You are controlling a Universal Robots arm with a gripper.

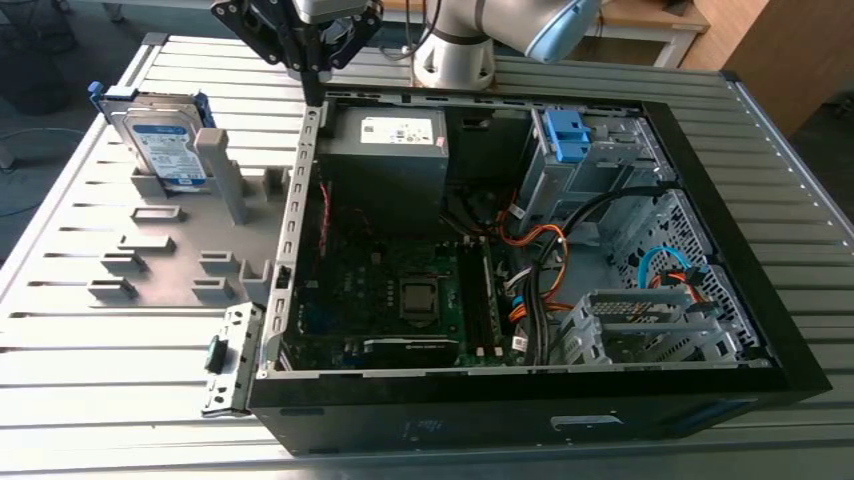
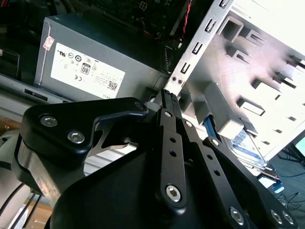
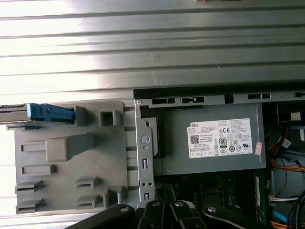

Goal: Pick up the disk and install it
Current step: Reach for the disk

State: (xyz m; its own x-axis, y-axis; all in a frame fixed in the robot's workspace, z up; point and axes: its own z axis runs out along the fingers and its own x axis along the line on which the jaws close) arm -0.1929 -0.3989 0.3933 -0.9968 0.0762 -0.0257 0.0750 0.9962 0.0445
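Progress: by my judgement the work is at its very beginning; the disk is not yet lifted and not yet installed.
Disk: the flat silver hard drive with white-and-blue label and bright blue plastic frame (image 1: pixel 163 145) stands on its edge in a slot of the holder, at about ten o'clock in the exterior view.
Claw: the black metal claw (image 1: pixel 311 92) hangs at about twelve o'clock in the exterior view, over the rear corner of the case; it looks clenched with nothing in it, and it is well apart from the disk.
Holder: the matt grey plastic fixture (image 1: pixel 174 250) with many small raised rectangular pockets lies on the bench, just beside the case at nine o'clock of it.
Case: the open black computer tower (image 1: pixel 534 420) lies on its side; inside are a dark green board, orange and black cables, and perforated metal cages.
Power box: the smooth grey metal box with a white sticker (image 1: pixel 387 150) sits in the rear corner, near the claw.
Blue clip: a small bare blue plastic piece (image 1: pixel 567 135) sits at one o'clock inside the case.
Bench: ribbed, shiny metal slats (image 1: pixel 134 440), hard and reflecting.
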